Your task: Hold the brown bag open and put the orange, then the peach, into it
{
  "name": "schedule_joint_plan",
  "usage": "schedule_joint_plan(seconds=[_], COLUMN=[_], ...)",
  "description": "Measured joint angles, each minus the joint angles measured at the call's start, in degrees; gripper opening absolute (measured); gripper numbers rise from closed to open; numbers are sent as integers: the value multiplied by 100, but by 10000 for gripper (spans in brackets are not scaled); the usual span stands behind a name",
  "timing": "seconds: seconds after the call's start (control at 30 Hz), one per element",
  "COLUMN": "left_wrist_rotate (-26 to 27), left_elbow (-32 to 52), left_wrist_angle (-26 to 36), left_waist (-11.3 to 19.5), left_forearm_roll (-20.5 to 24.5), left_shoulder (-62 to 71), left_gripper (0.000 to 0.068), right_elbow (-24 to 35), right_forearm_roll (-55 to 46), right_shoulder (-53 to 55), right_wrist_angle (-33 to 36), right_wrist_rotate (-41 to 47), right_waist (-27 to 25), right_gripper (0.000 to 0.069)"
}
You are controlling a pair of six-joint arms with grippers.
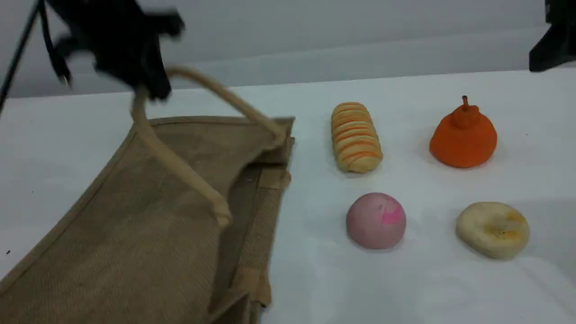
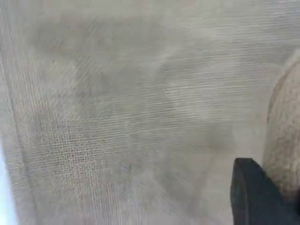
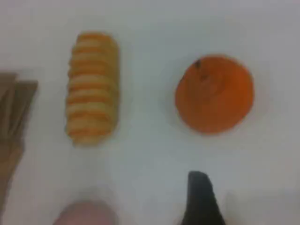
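Pinching the beige strap handle (image 1: 180, 166) tight, the left gripper (image 1: 150, 92) lifts it above the brown bag (image 1: 135, 234), which lies flat, mouth toward the fruit. The right gripper (image 3: 200, 199), jaws wide and empty, hovers near the orange (image 3: 214, 93), stem up. The peach (image 1: 376, 220) sits nearer the bag.

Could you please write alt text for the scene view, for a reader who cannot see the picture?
The left end effector lifts one beige handle of the brown bag, which lies on the white table. Right of the bag are a striped bread roll, the orange, the peach and a pale yellow disc.
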Motion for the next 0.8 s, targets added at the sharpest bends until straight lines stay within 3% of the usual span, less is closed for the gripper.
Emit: schedule_joint_plan(seconds=[0.17,0.27,0.53,0.63,0.8], left_wrist_rotate=[589,865,1624,1946,1967], left_elbow=[-842,-1289,-1591,-1591,-1585], left_wrist_angle=[1265,1708,1765,1765,1747], left_waist=[0,0,0,0,0], left_forearm_roll=[-56,-61,-245,-516,-650], left_shoulder=[-538,-773,-1255,-1375,-1376], left_gripper=[71,71,71,71,71], right_elbow=[0,0,0,0,0], right_forearm_roll=[31,24,20,20,-4], right_shoulder=[0,0,391,689,1285], right_wrist_angle=[-273,-380,-1084,-1486,-2210], right_wrist_rotate=[9,-90,-233,-233,-228], right_waist=[0,67,408,408,408], right_gripper=[400,393,388,388,388])
